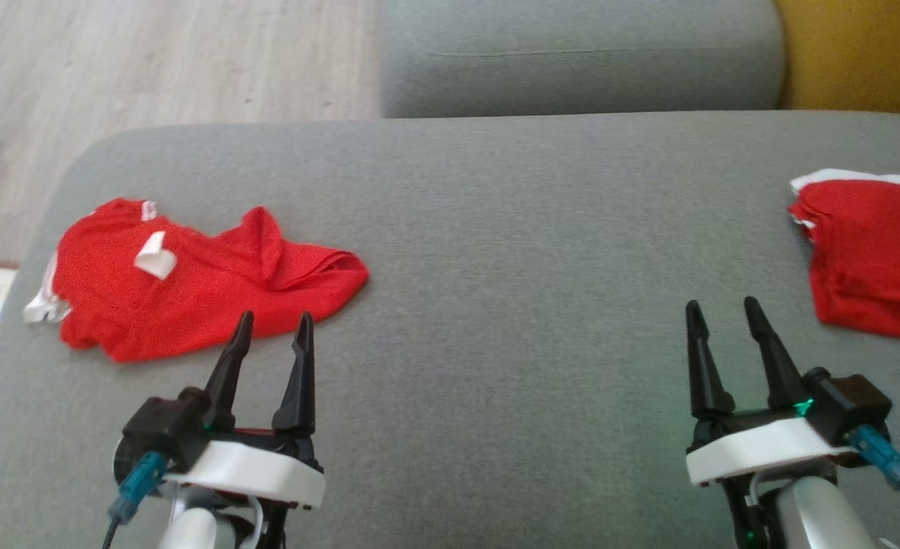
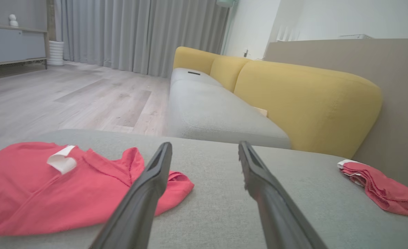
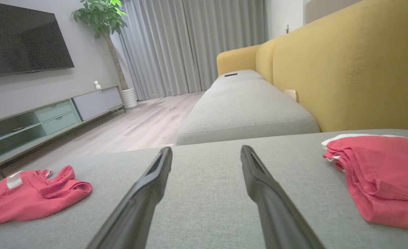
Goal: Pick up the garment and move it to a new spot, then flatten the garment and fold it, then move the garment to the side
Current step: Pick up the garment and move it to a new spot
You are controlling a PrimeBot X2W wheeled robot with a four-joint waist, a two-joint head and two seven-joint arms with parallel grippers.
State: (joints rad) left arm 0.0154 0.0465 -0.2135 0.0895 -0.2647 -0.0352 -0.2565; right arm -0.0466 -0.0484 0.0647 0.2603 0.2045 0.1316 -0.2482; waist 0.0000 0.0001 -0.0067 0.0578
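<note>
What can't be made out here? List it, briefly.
Folded red pile: head view, the right edge cuts it off.
Crumpled red garment: left wrist view, a finger of the left end effector covers part of it.
Small dark item on the far sofa seat: right wrist view, too small to identify.

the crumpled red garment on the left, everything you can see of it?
The crumpled red garment looks like thin fabric, with white trim at its left edge and a white label curled upward. It lies unfolded in ridges, one end bunched, on the grey cushion near its left edge. The open left gripper is at its near edge; contact unclear.
</note>
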